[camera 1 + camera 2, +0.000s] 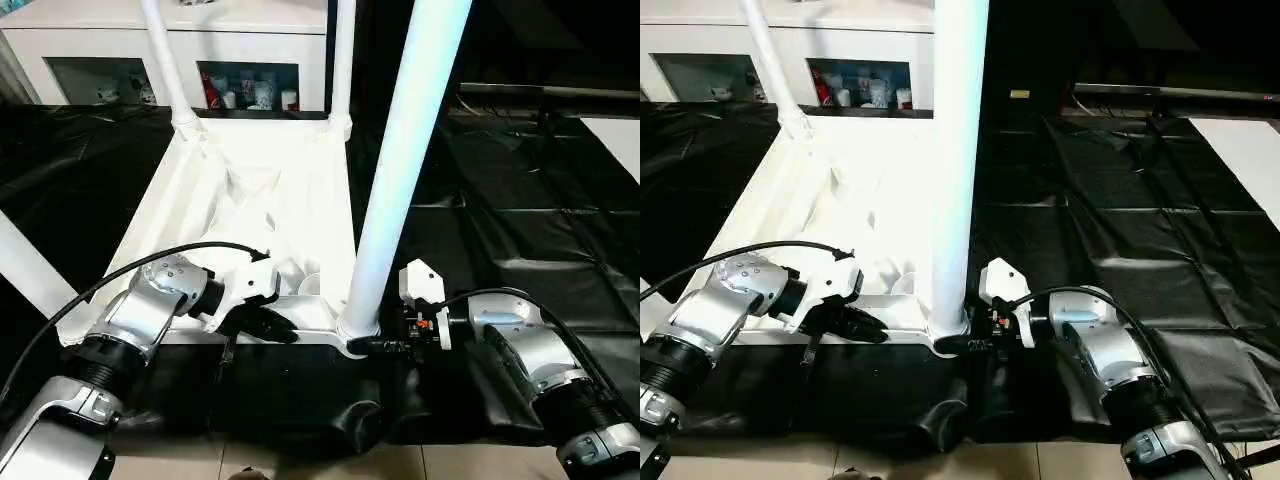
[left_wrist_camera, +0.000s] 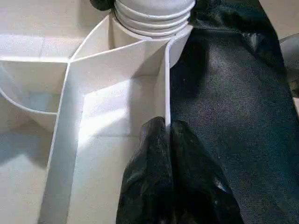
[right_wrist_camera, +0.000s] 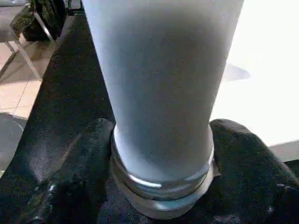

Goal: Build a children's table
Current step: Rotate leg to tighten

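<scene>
Now, with the left gripper (image 2: 167,140) pinched on the near rim of the upturned children's table (image 1: 250,200) at frame centre, the right gripper (image 3: 161,186), fingers snug around the near-right leg (image 1: 405,160), should twist it squarely home.

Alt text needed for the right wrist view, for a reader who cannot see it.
A white table leg stands upright, its ringed base between the right gripper's two black fingers, one on each side. Black sheeting lies behind, with tiled floor beyond it.
</scene>
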Motion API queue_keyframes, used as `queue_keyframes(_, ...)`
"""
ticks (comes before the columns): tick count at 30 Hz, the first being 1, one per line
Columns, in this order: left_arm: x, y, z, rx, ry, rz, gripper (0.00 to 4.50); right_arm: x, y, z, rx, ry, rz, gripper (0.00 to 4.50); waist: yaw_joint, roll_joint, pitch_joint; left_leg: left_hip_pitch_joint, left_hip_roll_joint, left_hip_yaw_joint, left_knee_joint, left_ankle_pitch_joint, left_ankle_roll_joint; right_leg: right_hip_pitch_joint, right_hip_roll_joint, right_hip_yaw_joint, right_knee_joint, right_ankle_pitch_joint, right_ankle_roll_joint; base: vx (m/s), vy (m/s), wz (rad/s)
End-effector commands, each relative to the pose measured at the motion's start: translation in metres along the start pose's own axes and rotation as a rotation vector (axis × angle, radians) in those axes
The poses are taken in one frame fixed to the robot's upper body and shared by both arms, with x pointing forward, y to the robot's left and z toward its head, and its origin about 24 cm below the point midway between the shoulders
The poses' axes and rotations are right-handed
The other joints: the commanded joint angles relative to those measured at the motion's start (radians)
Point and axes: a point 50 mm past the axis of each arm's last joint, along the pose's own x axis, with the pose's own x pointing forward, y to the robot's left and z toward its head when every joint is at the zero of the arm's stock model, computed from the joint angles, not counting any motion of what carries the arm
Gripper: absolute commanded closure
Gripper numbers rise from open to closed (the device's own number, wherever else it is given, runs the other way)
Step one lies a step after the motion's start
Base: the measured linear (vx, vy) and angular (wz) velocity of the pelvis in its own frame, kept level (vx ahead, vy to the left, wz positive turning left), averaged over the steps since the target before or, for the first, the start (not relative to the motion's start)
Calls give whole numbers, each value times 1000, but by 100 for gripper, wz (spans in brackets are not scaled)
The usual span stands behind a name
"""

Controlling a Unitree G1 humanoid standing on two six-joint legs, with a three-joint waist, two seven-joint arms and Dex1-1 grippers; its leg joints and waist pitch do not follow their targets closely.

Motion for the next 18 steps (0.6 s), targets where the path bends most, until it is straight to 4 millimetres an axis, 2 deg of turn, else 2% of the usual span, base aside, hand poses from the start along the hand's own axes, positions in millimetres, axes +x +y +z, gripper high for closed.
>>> queue_keyframes(1,9,-7,-10,-28,65,-50,450,0,-3,4,-14,7,5,145,-1,1,-65,3,60,-15,-52,-96,81,50,-88,48,-54,41,-264,0,0,0)
queue_keyframes(6,8,-7,-12,-34,71,-47,450,1,-3,4,-11,4,1,176,-1,0,-66,3,59,-15,-51,-96,81,50,-88,48,-54,36,-265,0,0,0)
queue_keyframes(12,9,-8,-13,-36,68,-44,450,2,-4,4,-9,-2,-10,180,0,-1,-68,2,58,-15,-48,-87,83,52,-88,47,-50,54,-268,0,0,0)
queue_keyframes(15,10,-7,-13,-38,56,-29,450,3,-6,4,-7,-14,-31,180,0,-1,-67,2,58,-15,-48,-97,79,50,-89,47,-52,36,-268,0,0,0)
queue_keyframes(17,11,-1,-11,-47,35,43,450,7,-12,5,-10,-51,-125,180,-1,-1,-65,2,58,-15,-49,-112,71,49,-89,48,-55,8,-265,0,0,0)
queue_keyframes(18,13,4,-9,-62,14,96,450,10,-17,6,5,-79,-204,180,-5,1,-62,4,58,-15,-51,-137,57,44,-92,49,-61,-35,-264,0,0,0)
